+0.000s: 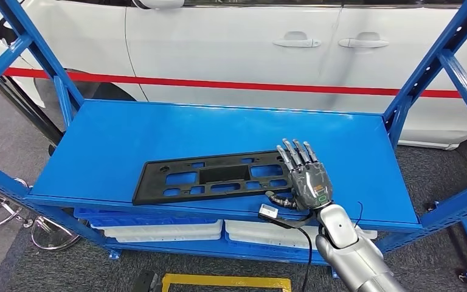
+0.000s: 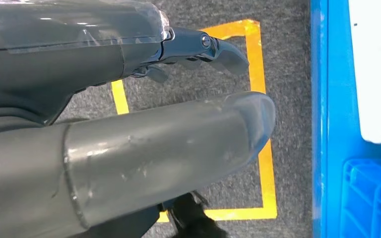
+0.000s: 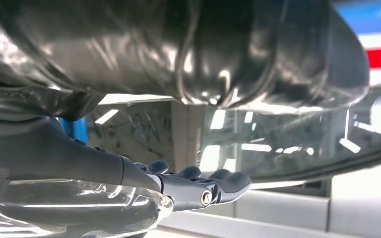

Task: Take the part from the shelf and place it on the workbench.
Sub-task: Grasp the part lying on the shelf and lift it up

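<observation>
A white car with a red stripe along its doors stood behind the blue shelf; I took it for the line this stock feeds. The shelf's top board carried the black part, a long flat frame pierced with slots, lying flat near the front edge and about at the centre, presumably set there for easy reach. Under the board, white trays sat on a lower level. My right hand rested at the part's right end, fingers straight, slightly apart and pointing toward the back edge, thumb lying along the front rim; the part was not yet lifted, and I judged the hand placed to slide under or clamp that end. My left hand hung over grey floor with a yellow taped square; its fingers stood apart around nothing. I could read no writing or brand anywhere; a small white tag on the wrist cable was illegible.
</observation>
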`<state>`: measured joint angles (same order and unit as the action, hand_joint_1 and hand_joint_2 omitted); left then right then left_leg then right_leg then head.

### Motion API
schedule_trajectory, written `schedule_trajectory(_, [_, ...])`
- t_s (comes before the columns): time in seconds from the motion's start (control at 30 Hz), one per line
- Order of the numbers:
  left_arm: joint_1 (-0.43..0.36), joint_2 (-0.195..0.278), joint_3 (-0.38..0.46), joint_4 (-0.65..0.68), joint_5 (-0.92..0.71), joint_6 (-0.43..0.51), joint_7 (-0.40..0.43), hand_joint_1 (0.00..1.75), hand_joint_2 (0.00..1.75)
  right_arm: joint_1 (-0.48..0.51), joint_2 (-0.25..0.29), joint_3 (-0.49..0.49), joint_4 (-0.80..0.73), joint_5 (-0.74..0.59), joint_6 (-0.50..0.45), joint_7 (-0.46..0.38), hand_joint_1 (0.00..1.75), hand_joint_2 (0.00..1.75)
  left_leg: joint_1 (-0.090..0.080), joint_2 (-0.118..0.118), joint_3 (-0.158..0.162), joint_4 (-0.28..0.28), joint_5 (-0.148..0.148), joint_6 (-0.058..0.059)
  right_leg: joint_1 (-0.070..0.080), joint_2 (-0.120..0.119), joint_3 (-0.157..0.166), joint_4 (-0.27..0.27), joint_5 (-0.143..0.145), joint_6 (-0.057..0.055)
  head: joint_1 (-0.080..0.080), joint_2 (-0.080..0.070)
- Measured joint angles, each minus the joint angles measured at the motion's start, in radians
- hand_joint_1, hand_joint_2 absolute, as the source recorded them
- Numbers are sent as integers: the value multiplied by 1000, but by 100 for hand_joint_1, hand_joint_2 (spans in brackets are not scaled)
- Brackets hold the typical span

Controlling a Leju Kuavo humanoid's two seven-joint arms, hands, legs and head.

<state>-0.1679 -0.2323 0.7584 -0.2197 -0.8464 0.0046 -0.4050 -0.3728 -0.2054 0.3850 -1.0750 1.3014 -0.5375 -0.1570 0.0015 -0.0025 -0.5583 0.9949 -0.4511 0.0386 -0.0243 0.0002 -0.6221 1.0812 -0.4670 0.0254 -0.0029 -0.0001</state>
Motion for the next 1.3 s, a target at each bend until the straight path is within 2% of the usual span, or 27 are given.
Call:
schedule_trajectory(0.07, [0,0,0,0,1,4,0,0,0,36,3,-56,-40,0,0,-36,0,0,-3,-2,-6,14,-9,-10,3,1,20,-41,3,-13,-1,0])
schedule_trajectory(0.13, [2,0,0,0,2,8,0,0,0,73,8,-102,-77,15,0,-61,0,0,-3,-3,-8,17,-13,-18,5,1,18,-40,3,-26,-1,0])
schedule_trajectory(0.2, [3,1,0,0,2,10,0,0,0,98,14,-129,-104,34,0,-74,0,0,0,-3,-18,44,-36,-29,2,1,19,-44,5,-38,-1,0])
schedule_trajectory(0.23, [3,1,0,0,2,11,0,0,0,107,17,-137,-114,42,0,-78,0,0,1,-2,-36,84,-63,-35,1,1,19,-45,6,-42,-1,0])
schedule_trajectory(0.3, [2,1,0,0,2,10,-1,0,0,122,25,-147,-126,61,0,-83,0,0,5,-1,-93,215,-128,-44,1,0,18,-45,6,-47,-1,0])
schedule_trajectory(0.33, [2,1,0,0,2,10,-1,0,0,129,29,-150,-128,71,0,-85,0,0,6,-1,-120,273,-150,-46,2,0,18,-45,5,-47,-1,0])
schedule_trajectory(0.37, [2,1,0,0,2,9,-1,0,0,134,32,-151,-129,79,0,-86,0,0,6,-1,-134,302,-153,-46,3,0,18,-45,5,-47,-1,0])
schedule_trajectory(0.4, [2,1,0,0,2,9,-1,0,0,138,35,-151,-129,88,0,-86,0,0,6,-1,-129,291,-135,-43,4,1,18,-45,5,-47,-1,0])
schedule_trajectory(0.43, [1,1,0,0,2,9,-1,0,0,140,38,-151,-129,97,0,-86,0,0,5,-1,-105,239,-102,-38,5,2,19,-45,5,-47,-1,0])
schedule_trajectory(0.5, [-3,1,0,0,2,10,-1,0,0,141,44,-151,-129,118,0,-84,0,0,0,-1,-35,92,-39,-20,8,2,22,-46,5,-46,-1,0])
schedule_trajectory(0.53, [-6,2,0,0,2,11,-1,0,0,141,46,-151,-129,127,0,-83,0,0,-4,-1,-11,41,-23,-12,8,2,23,-47,6,-43,-1,0])
schedule_trajectory(0.57, [-7,2,0,0,2,12,-1,0,0,142,47,-151,-129,135,0,-82,0,0,-7,-1,1,15,-20,-7,7,2,23,-49,8,-38,-1,0])
schedule_trajectory(0.67, [-6,2,0,0,3,14,0,0,0,146,51,-145,-129,154,0,-78,0,0,-7,0,8,-5,-10,2,6,0,26,-57,12,-20,-1,0])
schedule_trajectory(0.7, [-6,1,0,0,3,14,0,0,0,146,52,-141,-129,159,0,-75,0,0,-4,1,14,-17,-2,7,7,0,23,-49,3,-16,0,0])
schedule_trajectory(0.73, [-6,1,0,0,4,14,0,0,0,146,52,-137,-130,164,0,-73,0,0,-1,2,19,-29,5,11,8,0,12,-22,-17,-14,0,0])
schedule_trajectory(0.8, [-7,1,0,0,4,14,0,0,0,150,52,-128,-129,172,0,-69,0,0,0,4,21,-37,11,16,8,0,-39,92,-83,-11,1,0])
schedule_trajectory(0.83, [-6,1,0,0,4,14,0,0,0,153,52,-122,-128,176,0,-67,0,0,-1,4,19,-36,11,16,8,0,-69,154,-110,-10,1,0])
schedule_trajectory(0.87, [-5,1,0,0,5,14,0,0,0,157,52,-117,-127,180,0,-64,0,0,-1,4,18,-34,10,16,8,0,-89,195,-121,-8,1,0])
schedule_trajectory(0.9, [-3,1,0,0,5,14,0,0,0,159,52,-111,-126,184,0,-59,0,0,-2,3,17,-31,9,15,8,0,-92,200,-112,-7,1,0])
schedule_trajectory(0.93, [-2,1,0,0,5,14,0,0,0,160,52,-103,-125,189,0,-55,0,0,-1,3,17,-26,6,13,7,0,-74,163,-82,-7,1,0])
schedule_trajectory(0.97, [-1,1,0,0,5,14,0,0,0,160,52,-95,-125,193,0,-52,0,0,-1,2,17,-19,1,10,6,0,-41,96,-45,-7,1,0])
schedule_trajectory(1.03, [-2,0,0,0,5,14,0,0,0,156,52,-78,-123,199,0,-45,0,0,-4,1,12,-3,-10,1,7,0,17,-19,0,-14,1,0])
schedule_trajectory(1.07, [-3,0,0,0,5,14,0,0,0,154,52,-71,-122,202,0,-43,0,0,-5,1,9,4,-14,-4,8,1,28,-44,4,-18,0,0])
schedule_trajectory(1.17, [-5,1,0,0,6,14,0,0,0,149,53,-51,-116,211,0,-38,0,0,-6,0,5,12,-20,-17,10,3,27,-48,3,-33,0,0])
schedule_trajectory(1.2, [-5,1,0,0,6,14,1,0,0,146,53,-47,-115,212,0,-37,0,0,-6,0,0,24,-31,-22,8,2,27,-50,4,-39,0,0])
schedule_trajectory(1.23, [-5,1,-1,0,5,14,1,0,0,144,53,-43,-114,212,0,-35,0,0,-4,0,-12,52,-51,-28,5,1,28,-52,5,-44,0,0])
schedule_trajectory(1.3, [-6,1,-1,0,5,14,1,0,0,141,54,-37,-112,212,0,-35,0,0,0,1,-63,166,-113,-40,3,0,27,-53,5,-49,-1,0])
